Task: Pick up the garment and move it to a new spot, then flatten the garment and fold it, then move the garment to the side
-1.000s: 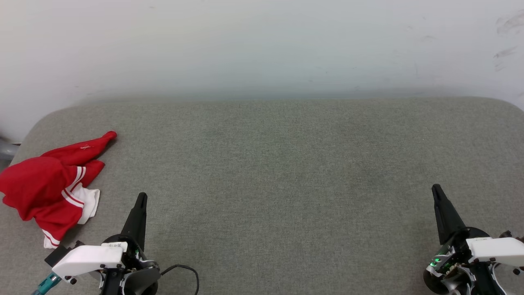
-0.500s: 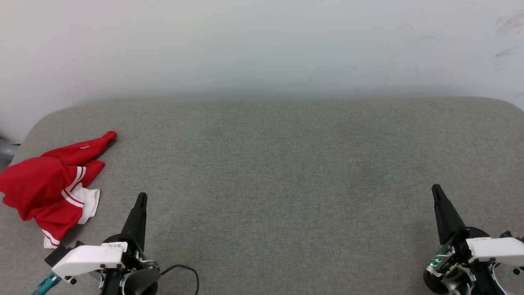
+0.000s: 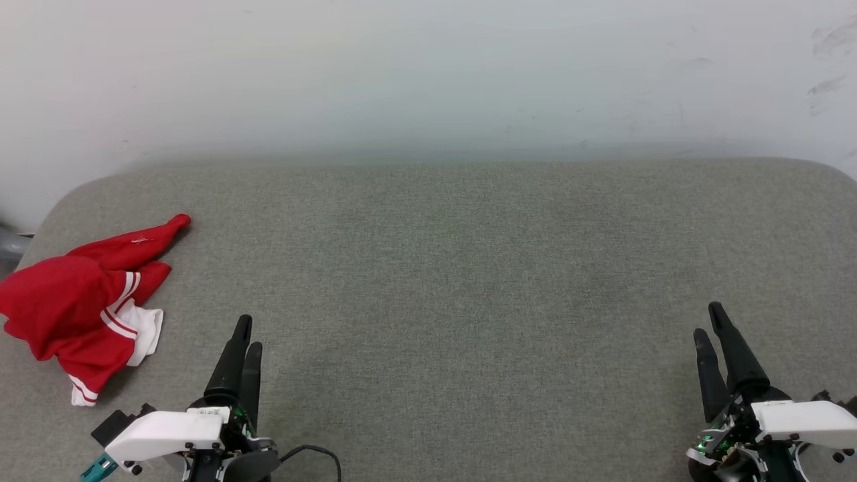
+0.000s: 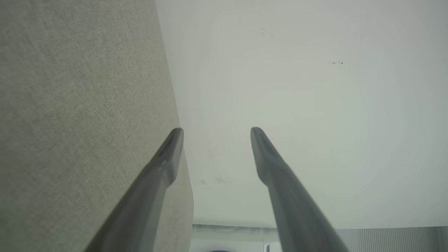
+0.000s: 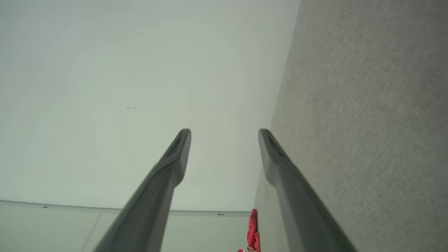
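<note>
Head view: the garment (image 3: 80, 308) lies crumpled at the left edge of the grey pad (image 3: 469, 268), unlifted, near my left gripper (image 3: 249, 333), well apart from my right gripper (image 3: 706, 320); left wrist view: jaws parted, empty; right wrist view: likewise, so every step remains.

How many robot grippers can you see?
2. The left gripper is at the lower left of the head view, beside the red shirt. The right gripper is at the lower right. Both are open and empty. There's nowhere another could hide.
</note>
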